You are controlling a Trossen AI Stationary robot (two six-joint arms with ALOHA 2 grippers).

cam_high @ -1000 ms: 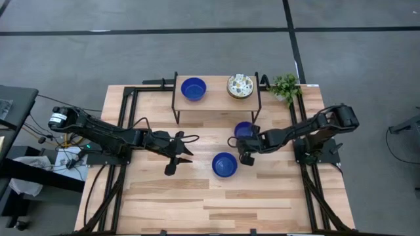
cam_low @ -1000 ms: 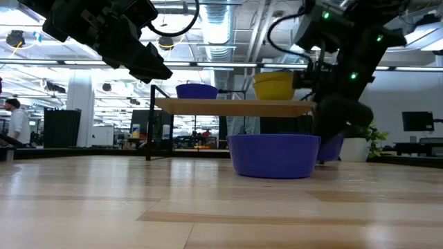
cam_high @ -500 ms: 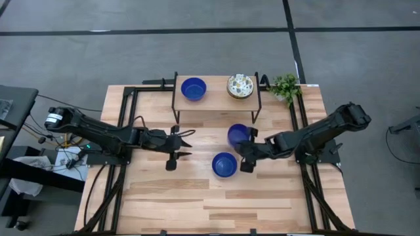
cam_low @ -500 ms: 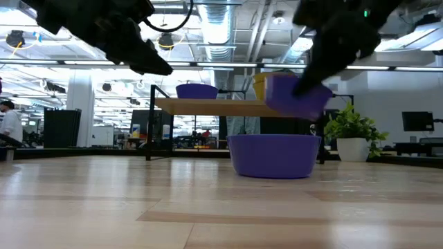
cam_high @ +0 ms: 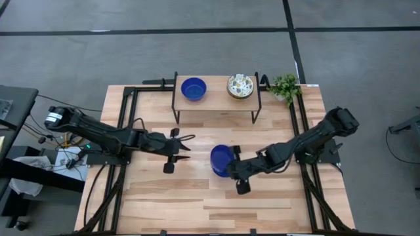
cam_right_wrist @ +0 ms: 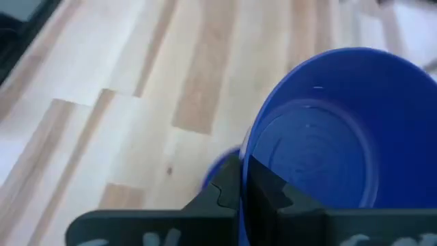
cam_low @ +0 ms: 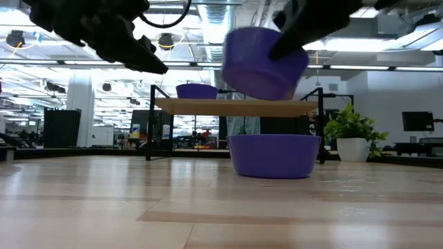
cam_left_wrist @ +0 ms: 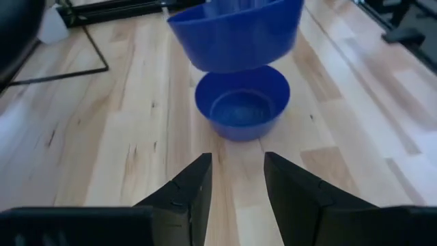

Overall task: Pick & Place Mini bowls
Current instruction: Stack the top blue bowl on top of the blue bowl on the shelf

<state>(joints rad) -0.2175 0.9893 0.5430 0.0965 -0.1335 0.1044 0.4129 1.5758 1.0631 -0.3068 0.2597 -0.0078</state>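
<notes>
My right gripper is shut on a glossy blue mini bowl and holds it in the air right above a second blue bowl, which rests on its base on the table. In the left wrist view the held bowl hovers over the resting bowl. My left gripper is open and hovers to the left of both, pointing at them. On the raised shelf at the far side sit another blue bowl and a cream floral bowl. My right gripper holds the blue bowl by the rim on its right side, one finger inside the bowl and one outside. The fingers come from the table's right. The bowl is lifted clear and slightly tilted, above the other blue bowl.
A small green plant stands at the far right corner beside the shelf. Black frame rails run along the table's left and right sides. Bare wood stretches along the near half.
My right gripper has lifted the blue bowl off the table beside the shelf's right leg. It has carried the bowl up, toward the near edge and leftward, until it hangs over the other blue bowl, which has stayed in place.
</notes>
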